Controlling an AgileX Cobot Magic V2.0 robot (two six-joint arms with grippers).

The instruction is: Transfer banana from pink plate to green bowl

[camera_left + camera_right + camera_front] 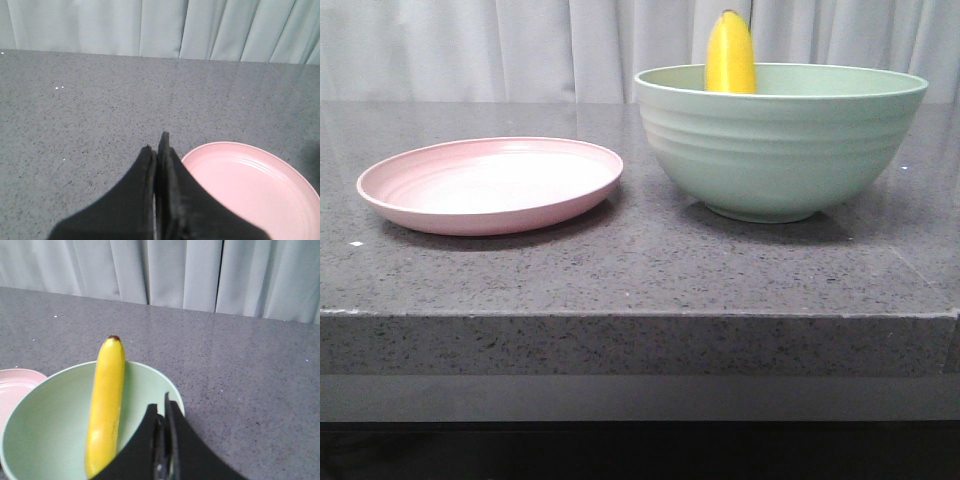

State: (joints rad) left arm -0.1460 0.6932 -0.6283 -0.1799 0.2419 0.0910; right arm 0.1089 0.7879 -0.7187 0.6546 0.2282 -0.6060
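Note:
The yellow banana (731, 55) leans inside the green bowl (780, 150), its tip poking above the far rim. In the right wrist view the banana (106, 405) rests against the bowl's (45, 420) inner wall, and my right gripper (162, 407) is shut on nothing over the bowl's near rim, beside the banana and apart from it. The pink plate (490, 185) sits bare on the left of the counter. My left gripper (156, 146) is shut with nothing in it, just beside the plate's (255, 190) rim. Neither gripper shows in the front view.
The dark speckled stone counter (620, 270) ends in a front edge close to the camera. Pale curtains (520, 45) hang behind it. Plate and bowl stand a short gap apart.

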